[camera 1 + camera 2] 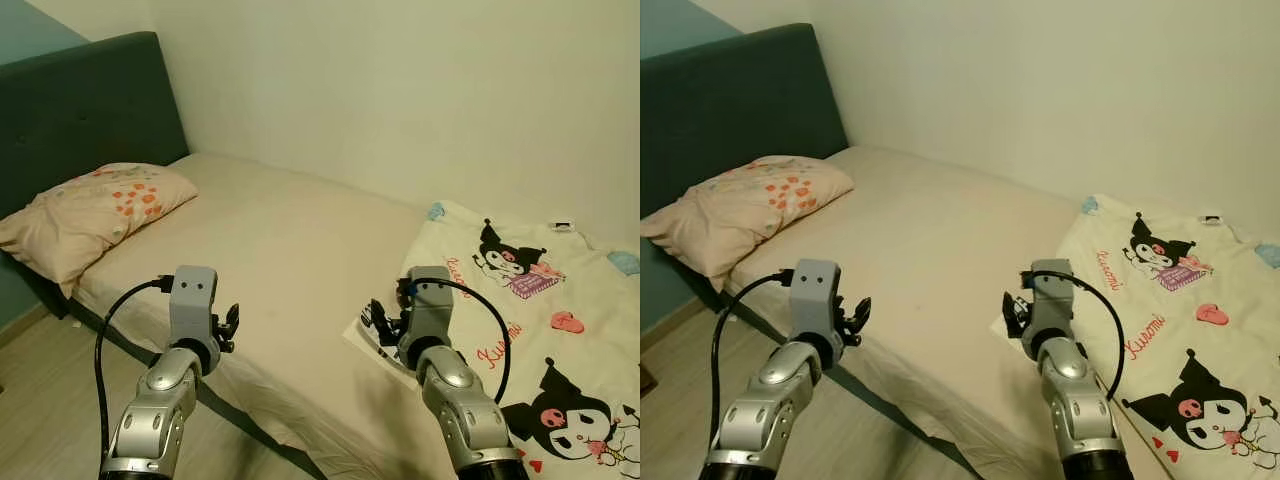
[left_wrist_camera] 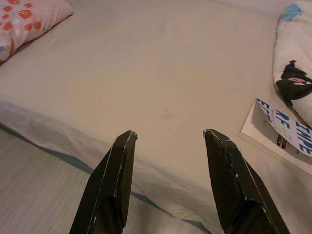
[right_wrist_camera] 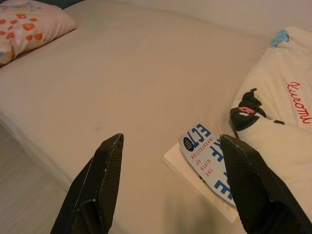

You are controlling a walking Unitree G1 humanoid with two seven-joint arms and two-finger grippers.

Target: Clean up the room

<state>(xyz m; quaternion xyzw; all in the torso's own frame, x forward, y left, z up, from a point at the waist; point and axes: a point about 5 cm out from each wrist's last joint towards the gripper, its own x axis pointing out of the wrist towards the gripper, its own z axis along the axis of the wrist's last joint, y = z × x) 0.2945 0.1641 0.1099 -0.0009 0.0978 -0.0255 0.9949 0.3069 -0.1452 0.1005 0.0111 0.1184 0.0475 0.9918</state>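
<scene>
1. Left eye view: a bed (image 1: 290, 260) with a plain beige sheet takes up the middle of the scene, its near edge running along the wooden floor (image 1: 40, 400).
2. A dark upholstered headboard (image 1: 80, 100) stands at the bed's left end, against a pale wall (image 1: 400, 90).
3. A pillow (image 1: 90, 215) with orange flowers lies on the bed just in front of the headboard.
4. A cream blanket (image 1: 540, 320) printed with a black cartoon character and red script is bunched over the right end of the bed.
5. A white book (image 3: 207, 170) with blue lettering on its cover lies flat on the bed near its near edge; the blanket's edge overlaps part of it.
6. The left hand (image 2: 168, 139) hovers over the near edge of the bed, well left of the book. Its 2 black fingers (image 2: 119, 165) are spread apart with nothing between them.
7. The right hand (image 3: 170, 144) hovers above the bed's near edge, close to the book. Its 2 fingers (image 3: 109, 165) are spread wide and grip nothing; in the right wrist view the book lies beyond them, partly behind the finger on the blanket's side.
8. Both silver arms reach forward from the near side of the bed, each with a black cable looping along it.
</scene>
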